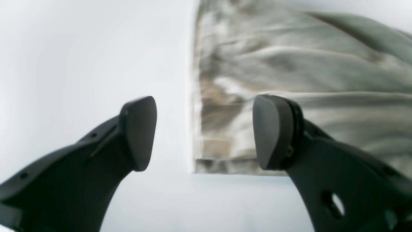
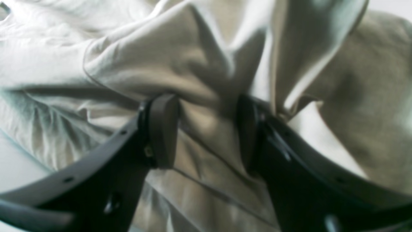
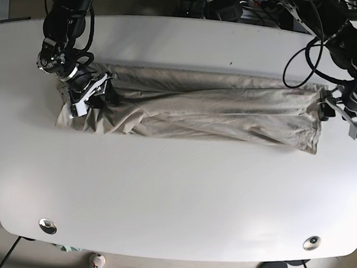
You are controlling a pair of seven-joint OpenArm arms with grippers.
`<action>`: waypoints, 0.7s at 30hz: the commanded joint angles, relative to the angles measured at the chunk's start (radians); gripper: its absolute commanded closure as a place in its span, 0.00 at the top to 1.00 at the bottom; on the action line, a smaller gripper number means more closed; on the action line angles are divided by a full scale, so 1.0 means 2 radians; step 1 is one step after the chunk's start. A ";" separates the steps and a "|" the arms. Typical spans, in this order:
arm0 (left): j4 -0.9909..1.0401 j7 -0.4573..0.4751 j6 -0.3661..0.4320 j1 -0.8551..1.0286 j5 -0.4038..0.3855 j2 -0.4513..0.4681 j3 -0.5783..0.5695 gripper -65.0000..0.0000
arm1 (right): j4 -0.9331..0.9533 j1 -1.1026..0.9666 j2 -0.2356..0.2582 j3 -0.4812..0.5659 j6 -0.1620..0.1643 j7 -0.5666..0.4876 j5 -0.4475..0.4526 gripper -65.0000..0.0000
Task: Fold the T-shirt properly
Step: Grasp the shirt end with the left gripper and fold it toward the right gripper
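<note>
The T-shirt (image 3: 211, 105) is beige and lies on the white tabletop (image 3: 174, 189) as a long, wrinkled band, stretched from one side to the other in the far half of the surface. Its one end, on the left of the base view, is bunched into thick folds; the other end finishes in a straight edge near the right side.

The right gripper (image 2: 207, 132) is at the bunched end. Its jaws are partly apart, and a thick fold of the cloth sits between the two pads, touching both; they appear to pinch it.

The left gripper (image 1: 204, 133) is at the straight end, just beside the cloth corner. Its jaws are wide apart and hold nothing; one pad is over the bare tabletop, the other is in front of the shirt edge.

Two round metal fittings (image 3: 47, 225) are set in the near edge of the tabletop.
</note>
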State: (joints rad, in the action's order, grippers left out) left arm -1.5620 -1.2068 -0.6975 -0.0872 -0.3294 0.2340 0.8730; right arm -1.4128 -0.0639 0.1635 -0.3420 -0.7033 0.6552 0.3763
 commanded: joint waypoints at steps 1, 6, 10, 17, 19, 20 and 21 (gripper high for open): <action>0.048 0.008 0.000 -0.023 -0.008 0.028 0.000 0.67 | -0.007 0.004 0.005 -0.001 0.003 0.001 -0.001 0.44; 0.181 0.012 0.000 -0.050 -0.044 0.072 -0.002 0.67 | -0.007 0.004 0.005 -0.001 0.003 0.001 -0.001 0.44; 0.247 0.035 0.000 -0.050 -0.099 0.088 -0.028 0.67 | -0.007 0.004 0.004 -0.001 0.003 0.001 0.001 0.44; 0.250 0.041 0.000 -0.034 -0.102 0.073 -0.082 0.67 | -0.007 0.004 0.004 -0.002 0.003 0.000 0.002 0.44; 0.250 0.039 0.000 -0.032 -0.100 0.063 -0.086 0.65 | -0.007 0.004 0.004 -0.003 0.003 0.000 0.002 0.44; 0.250 0.039 0.000 -0.026 -0.100 0.058 -0.094 0.60 | -0.007 0.004 0.004 -0.003 0.003 0.000 0.002 0.44; 0.250 0.041 0.000 -0.022 -0.100 0.058 -0.101 0.51 | -0.007 0.004 0.004 -0.003 0.003 0.000 0.002 0.44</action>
State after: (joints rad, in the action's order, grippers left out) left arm -1.0641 -1.0706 -0.7006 -0.1360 -0.5652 0.3508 0.6739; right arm -1.4128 -0.0639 0.1631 -0.3431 -0.7029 0.6548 0.3779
